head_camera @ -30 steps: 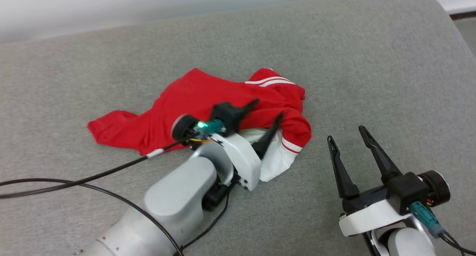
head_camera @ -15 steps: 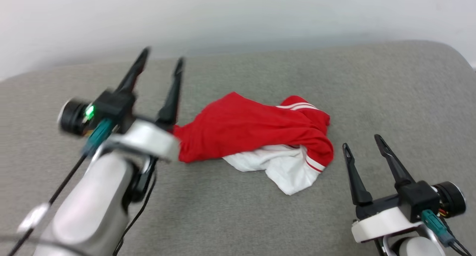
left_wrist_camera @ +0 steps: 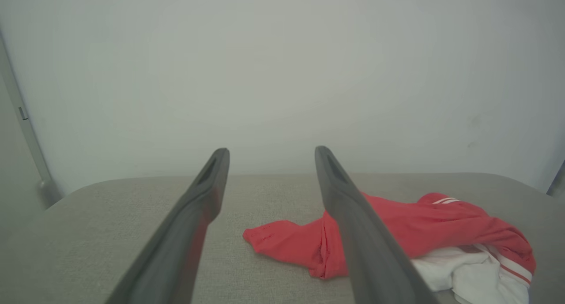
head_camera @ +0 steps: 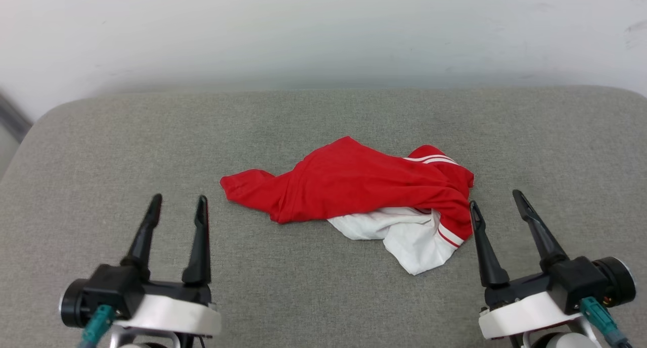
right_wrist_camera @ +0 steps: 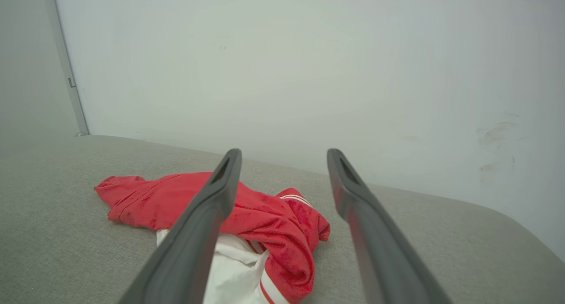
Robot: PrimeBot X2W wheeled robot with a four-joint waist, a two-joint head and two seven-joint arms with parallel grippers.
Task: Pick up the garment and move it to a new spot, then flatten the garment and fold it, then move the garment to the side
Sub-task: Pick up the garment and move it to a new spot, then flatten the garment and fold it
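Garment (head_camera: pixel 354 186) lies crumpled at centre frame in my head view, its red body bunched and a red tail trailing off to the left. White sleeve (head_camera: pixel 414 239) spills out at its lower right edge, striped trim showing. It rests loose on the grey cushion (head_camera: pixel 303 297), nothing gripping it. Left gripper (head_camera: pixel 179 198) sits lower left, fingers spread wide, empty, well apart from the cloth. Right gripper (head_camera: pixel 494 198) sits lower right, likewise spread wide and empty; its inner fingertip is just beside the garment's right edge, but well above the cloth, not touching it. Pale wall (head_camera: pixel 323 30) runs across the top of frame behind the cushion.
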